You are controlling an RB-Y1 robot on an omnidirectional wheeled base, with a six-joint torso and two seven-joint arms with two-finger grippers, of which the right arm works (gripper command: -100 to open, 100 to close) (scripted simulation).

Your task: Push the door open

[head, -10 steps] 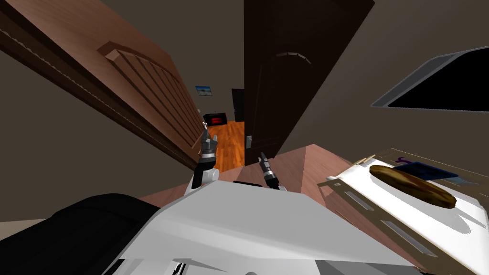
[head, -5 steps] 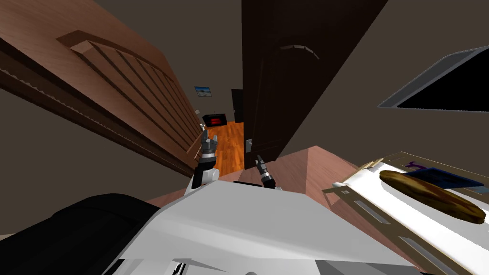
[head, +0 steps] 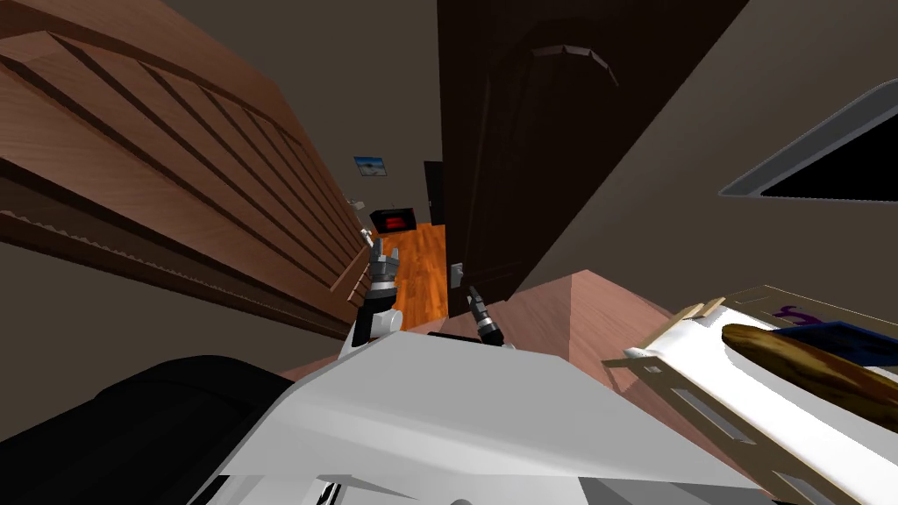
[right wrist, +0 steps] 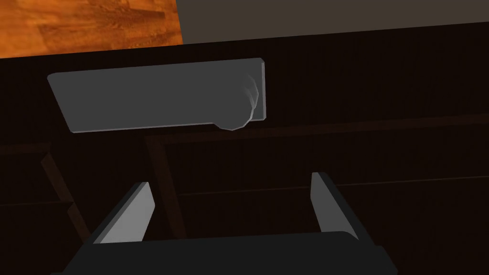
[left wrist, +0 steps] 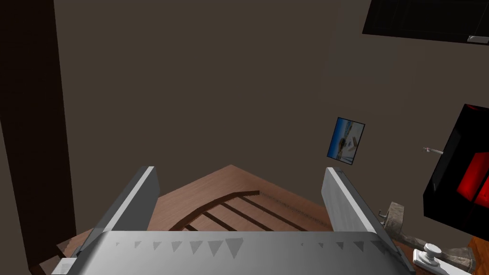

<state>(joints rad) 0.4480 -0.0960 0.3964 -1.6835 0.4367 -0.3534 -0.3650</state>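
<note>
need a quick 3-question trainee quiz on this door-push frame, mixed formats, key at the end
1. True or false: the right gripper is shut on the grey handle plate.
2. The door in front of the right gripper is: A white, B very dark brown, C green.
3. Fill in: past the door's edge, the floor is ___ wood.
Key: 1 false, its fingers stand open, with the plate beyond them. 2 B. 3 orange.

You face a tall, very dark brown panelled door, standing ajar, with a grey handle plate and knob near its edge.
</note>
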